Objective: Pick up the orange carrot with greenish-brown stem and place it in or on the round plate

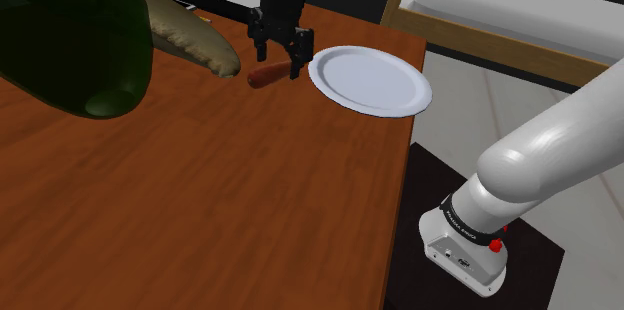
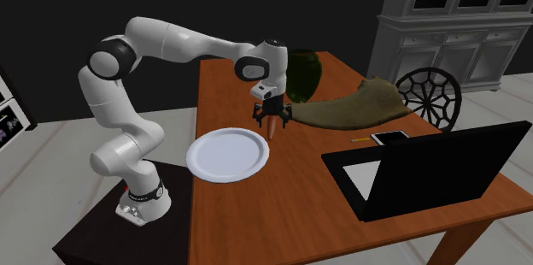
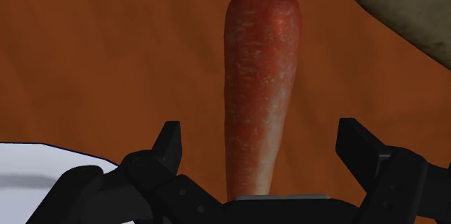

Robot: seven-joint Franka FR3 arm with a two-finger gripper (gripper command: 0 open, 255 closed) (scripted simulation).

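Carrot [image 3: 260, 78] between wide-apart jaws, no contact

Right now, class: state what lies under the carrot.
Brown table. The carrot covers the spot where it rests. The open end effector straddles it from above.

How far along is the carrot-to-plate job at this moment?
Done: the approach; the open fingers straddle the carrot lying on the table. In hand: the grasp; the fingers do not touch it yet. Left: lift it, carry it to the bare white plate, release.
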